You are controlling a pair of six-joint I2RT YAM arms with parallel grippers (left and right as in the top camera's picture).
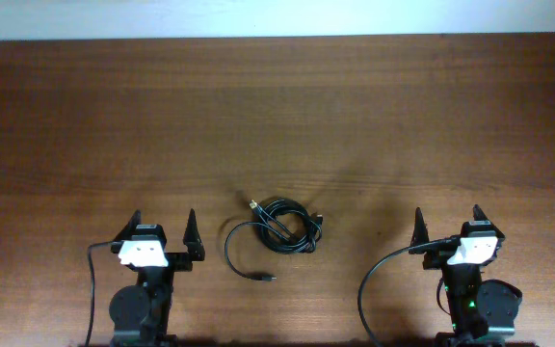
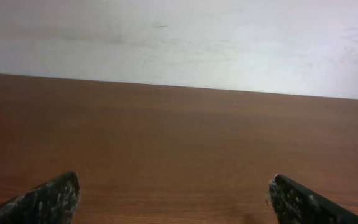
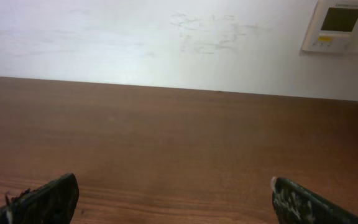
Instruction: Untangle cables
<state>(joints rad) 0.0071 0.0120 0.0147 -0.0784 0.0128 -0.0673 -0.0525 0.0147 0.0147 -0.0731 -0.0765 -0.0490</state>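
You have the cables (image 1: 285,226) lying on the tabletop (image 1: 277,106) as one coiled black bundle. It sits close to the front edge and roughly midway along it, between the two arms and touched by neither. From the coil's left side a loose strand (image 1: 231,249) curves out toward the front edge and ends in a plug (image 1: 268,278) that lies apart from the bundle. A second plug (image 1: 251,204) sticks out at the coil's far-left side, and something small at its right may be a third end, though it is too small to be sure. Your left gripper (image 1: 164,218) sits near the front edge, to the left of the bundle, with its jaws spread wide and nothing held. In the left wrist view only bare wood and the pale wall (image 2: 179,37) show between the two fingers (image 2: 48,199). Your right gripper (image 1: 448,214) sits near the front edge on the other side of the bundle, a little farther from it, with its jaws likewise wide apart and empty. Its wrist view shows bare tabletop running to the far edge and a white control panel (image 3: 339,25) on the wall at the upper right.
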